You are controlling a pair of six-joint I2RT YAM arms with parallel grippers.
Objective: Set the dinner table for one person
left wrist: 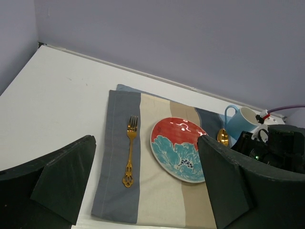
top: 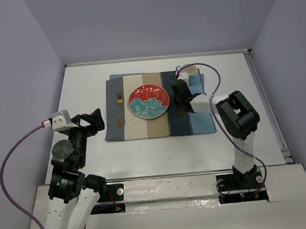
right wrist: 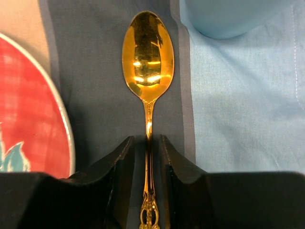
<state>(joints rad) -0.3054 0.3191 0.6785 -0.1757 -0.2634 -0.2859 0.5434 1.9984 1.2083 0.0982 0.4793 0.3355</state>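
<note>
Counter (top: 161,151) is spreading under the placemat (top: 143,128) and plate (top: 149,101). Right of the plate, the right hand (right wrist: 147,143) is straddling the spoon (right wrist: 147,52) handle, narrowly parted; a crooked lift risks dragging it askew. Left hand (left wrist: 145,157) is gaping wide, empty.

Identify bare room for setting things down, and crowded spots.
Bare: white matte tabletop left of the striped cloth placemat, and between its near edge and the arm bases. Crowded: its right stripes, with gold spoon, blue mug, right gripper.
</note>
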